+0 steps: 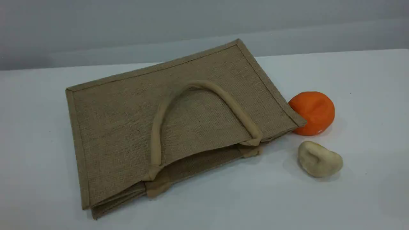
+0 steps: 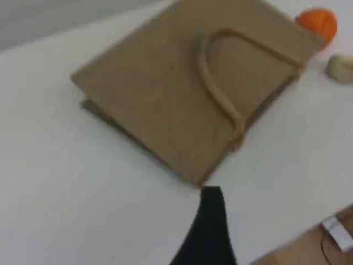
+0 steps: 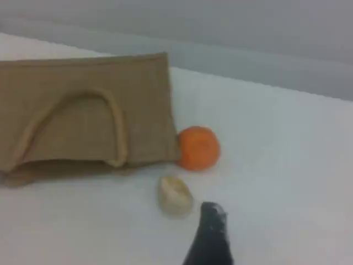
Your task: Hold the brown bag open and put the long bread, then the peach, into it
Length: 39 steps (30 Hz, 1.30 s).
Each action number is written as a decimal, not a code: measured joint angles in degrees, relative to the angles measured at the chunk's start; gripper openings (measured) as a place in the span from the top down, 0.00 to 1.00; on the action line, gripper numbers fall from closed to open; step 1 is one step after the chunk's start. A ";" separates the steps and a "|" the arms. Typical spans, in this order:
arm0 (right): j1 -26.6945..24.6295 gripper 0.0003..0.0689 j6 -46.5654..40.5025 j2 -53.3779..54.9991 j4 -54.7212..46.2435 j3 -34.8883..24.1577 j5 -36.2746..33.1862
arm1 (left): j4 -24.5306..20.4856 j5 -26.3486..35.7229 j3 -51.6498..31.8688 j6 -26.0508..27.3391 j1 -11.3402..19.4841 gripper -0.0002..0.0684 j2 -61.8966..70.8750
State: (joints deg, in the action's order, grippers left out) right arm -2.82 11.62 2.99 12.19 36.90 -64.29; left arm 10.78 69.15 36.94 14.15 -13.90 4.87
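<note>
The brown bag (image 1: 127, 121) lies flat on the white table, its mouth toward the front and only slightly parted. One beige handle (image 1: 198, 84) rests looped on its top face. The bag also shows in the left wrist view (image 2: 165, 94) and in the right wrist view (image 3: 143, 110). The long bread and the peach are in view. Neither arm appears in the scene view. One dark fingertip (image 2: 212, 201) of my left gripper hovers off the bag's near corner. A dark fingertip (image 3: 212, 221) of my right gripper hangs just right of the long bread. Neither holds anything.
The bright orange peach (image 1: 314, 111) touches the bag's right corner. The plain beige long bread lies just in front of it. The table's edge and a brown floor (image 2: 309, 248) show at the left wrist view's lower right.
</note>
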 joint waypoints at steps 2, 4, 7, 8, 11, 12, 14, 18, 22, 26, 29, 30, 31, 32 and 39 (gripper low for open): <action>0.00 0.24 0.24 0.00 -1.33 -2.97 1.72 | -0.07 -3.13 -2.70 0.04 0.00 0.15 0.05; 0.00 0.24 0.37 0.00 -2.54 -5.44 3.09 | -0.13 -5.29 -4.82 0.04 0.00 0.15 0.05; 0.00 0.24 0.37 0.00 -2.36 -7.64 2.78 | -0.13 -6.97 -7.15 0.04 0.00 0.15 0.05; 0.00 0.24 0.37 0.00 -2.36 -7.76 2.78 | -0.33 -7.24 -7.66 -0.03 0.00 0.15 0.05; 0.00 0.24 0.40 0.00 -2.35 -7.76 2.72 | -1.40 -6.58 -7.83 -1.36 0.00 0.15 0.10; 0.00 0.24 0.40 0.00 -2.35 -7.76 2.72 | -2.05 -6.68 -7.83 -1.88 0.00 0.15 0.10; 0.00 0.24 0.40 -0.06 -2.35 -7.76 2.72 | -3.30 -6.80 -7.83 -3.74 0.00 0.15 0.10; 0.00 0.24 0.40 -0.06 -2.35 -7.71 2.72 | -7.06 -7.10 -7.83 -8.14 0.00 0.15 0.10; 0.00 0.24 0.40 -0.10 -2.41 -7.71 2.72 | -9.75 -7.53 -8.02 -11.66 0.00 0.15 0.10; 0.00 0.24 0.40 -0.10 -2.19 -7.71 2.67 | -9.75 -7.47 -8.02 -11.74 0.00 0.15 0.10; 0.00 0.24 0.40 -0.10 -2.15 -7.71 2.67 | -9.75 -7.47 -8.02 -11.74 0.00 0.15 0.10; 0.00 0.24 0.40 -0.10 -2.15 -7.71 2.67 | -9.75 -7.41 -8.02 -11.74 0.00 0.15 0.10; 0.00 0.24 0.40 -0.10 -2.15 -7.71 2.67 | -9.75 -7.27 -8.02 -11.74 0.00 0.15 0.10; 0.00 0.24 0.40 -0.10 -2.15 -7.71 2.67 | -9.75 -7.27 -8.02 -11.74 0.00 0.15 0.10; 0.00 0.25 0.40 -0.10 -2.13 -7.71 2.67 | -9.75 -7.27 -8.02 -11.74 0.00 0.15 -0.18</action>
State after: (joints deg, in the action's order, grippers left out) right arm -2.82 12.02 2.88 10.06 29.19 -61.62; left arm 1.03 61.88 28.92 2.41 -13.90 4.69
